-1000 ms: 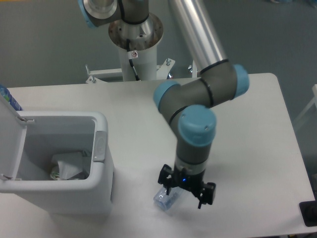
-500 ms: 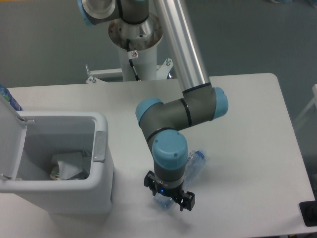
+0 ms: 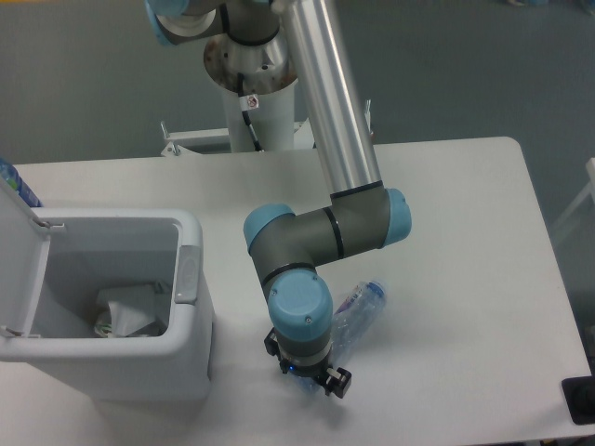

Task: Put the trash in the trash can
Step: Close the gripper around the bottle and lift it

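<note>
The bottle (image 3: 358, 311) lies on its side on the white worktop (image 3: 465, 232), slanting from its cap end at upper right down to its base, which vanishes beneath the wrist. Lying flat, it offers its narrow body to a top-down grasp. The pincer (image 3: 310, 373) points straight down over that lower end, low against the worktop; whether its jaws are spread or pinching the bottle I cannot tell, since the wrist hides them. The wrapper (image 3: 125, 311) already sits inside the trash can (image 3: 191, 348), whose lid (image 3: 17, 251) stands swung open on the far side, leaving the mouth free just beside the bottle.
</note>
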